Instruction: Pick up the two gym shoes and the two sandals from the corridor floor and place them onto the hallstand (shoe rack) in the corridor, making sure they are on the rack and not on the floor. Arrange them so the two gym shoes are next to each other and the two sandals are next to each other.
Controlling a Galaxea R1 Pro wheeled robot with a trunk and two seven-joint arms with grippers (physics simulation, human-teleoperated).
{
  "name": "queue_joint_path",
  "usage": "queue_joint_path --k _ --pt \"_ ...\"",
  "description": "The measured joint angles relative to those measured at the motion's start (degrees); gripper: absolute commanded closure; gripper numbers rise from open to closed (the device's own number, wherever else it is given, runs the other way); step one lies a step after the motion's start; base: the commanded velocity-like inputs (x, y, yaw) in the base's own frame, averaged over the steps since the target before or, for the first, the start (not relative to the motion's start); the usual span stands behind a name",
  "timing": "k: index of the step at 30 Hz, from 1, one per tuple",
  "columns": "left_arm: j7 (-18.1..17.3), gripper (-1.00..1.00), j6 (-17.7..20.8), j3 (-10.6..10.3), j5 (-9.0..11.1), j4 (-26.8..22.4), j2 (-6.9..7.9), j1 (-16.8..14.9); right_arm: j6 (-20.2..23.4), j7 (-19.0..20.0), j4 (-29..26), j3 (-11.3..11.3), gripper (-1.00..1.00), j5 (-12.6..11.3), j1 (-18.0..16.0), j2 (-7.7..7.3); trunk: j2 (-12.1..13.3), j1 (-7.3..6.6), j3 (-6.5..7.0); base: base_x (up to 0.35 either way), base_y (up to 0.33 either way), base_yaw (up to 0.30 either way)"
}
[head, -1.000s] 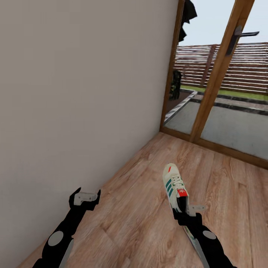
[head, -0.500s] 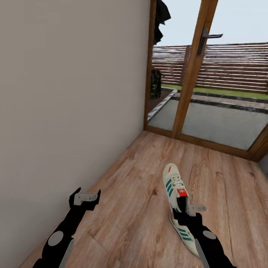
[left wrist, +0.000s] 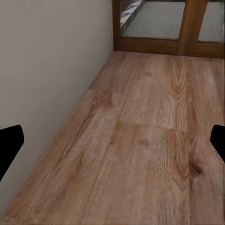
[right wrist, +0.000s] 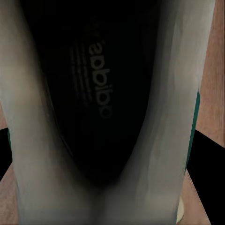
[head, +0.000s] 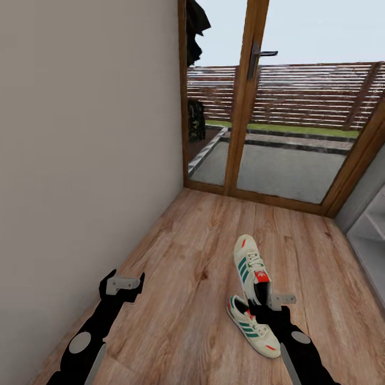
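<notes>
In the head view my right gripper (head: pixel 266 300) is shut on the heel opening of one cream-white gym shoe (head: pixel 249 263), held above the corridor floor (head: pixel 187 251) with its toe pointing away. The right wrist view looks into that shoe's dark insole (right wrist: pixel 93 93). A second gym shoe (head: pixel 252 327) with green stripes lies on the planks just beneath and beside the right wrist. To the left, near the wall, my left gripper (head: pixel 122 283) hangs open and empty; its dark fingertips (left wrist: pixel 9 145) frame bare planks. A light-grey edge of the hallstand (head: pixel 371 235) shows at the far right. The sandals are out of view.
A plain beige wall (head: pixel 80 133) runs close along the left. Ahead stands a wood-framed glass door (head: pixel 243 117) with a dark handle (head: pixel 255 53), a patio and fence behind it. Open plank floor stretches between the wall and the shoes.
The whole view has swung right, so the camera turned. The second gym shoe and the hallstand's edge have come into view. Both arms keep their pose, the right still holding its shoe.
</notes>
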Motion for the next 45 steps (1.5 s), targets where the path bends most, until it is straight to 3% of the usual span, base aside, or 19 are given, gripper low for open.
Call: queue_joint_path --k 22,34,45 --pt "0.00 -1.00 -0.01 -0.04 0.00 0.01 -0.01 0.00 0.00 0.00 -0.09 0.00 1.00 -0.02 0.00 0.00 0.00 0.02 0.00 0.018 0.007 -0.300" --pt "0.00 -1.00 0.00 -0.01 0.00 0.01 -0.01 0.00 0.01 0.00 -0.09 0.00 1.00 0.01 0.00 -0.02 0.00 0.00 0.00 0.213 0.126 -0.294" --pt "0.00 -1.00 -0.02 -0.03 -0.04 0.00 0.01 0.01 -0.04 0.00 -0.09 0.00 1.00 -0.06 -0.01 -0.10 0.00 0.02 0.00 0.021 0.008 -0.026"
